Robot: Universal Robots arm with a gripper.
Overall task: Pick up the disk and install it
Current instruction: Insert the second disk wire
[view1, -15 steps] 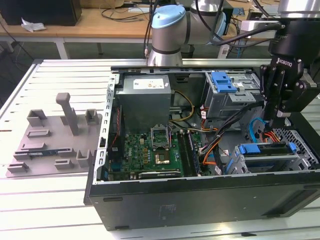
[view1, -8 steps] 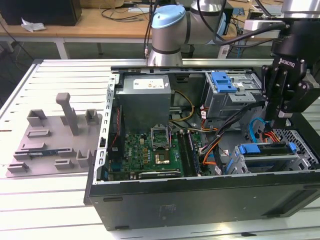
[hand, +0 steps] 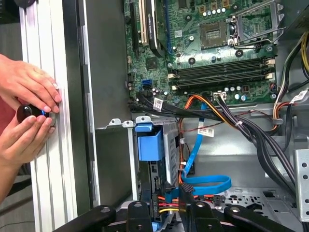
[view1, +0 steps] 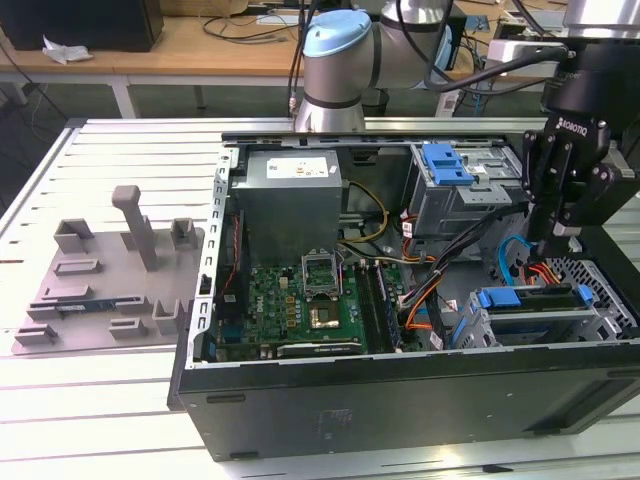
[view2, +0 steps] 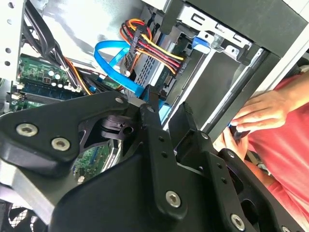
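Two fingers of the gripper [hand: 166, 212] are standing slightly apart, gripping nothing, and hovering right over the disk [hand: 148, 145]. The disk is sitting in the drive cage [view1: 600, 318] at the computer case's corner, with wires running to its end. Doing this well, I'd judge, means squaring up to its blue rails and avoiding the blue cable [hand: 205, 183]. Its label and seating depth are staying hidden, and a person's hands [hand: 26, 89] are holding something small I can't identify.

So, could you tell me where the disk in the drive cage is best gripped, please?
Probably across the disk's exposed upper edge, midway between the blue rails, coming straight down from above. The drive cage walls in its other sides, and the cables crowd one side.
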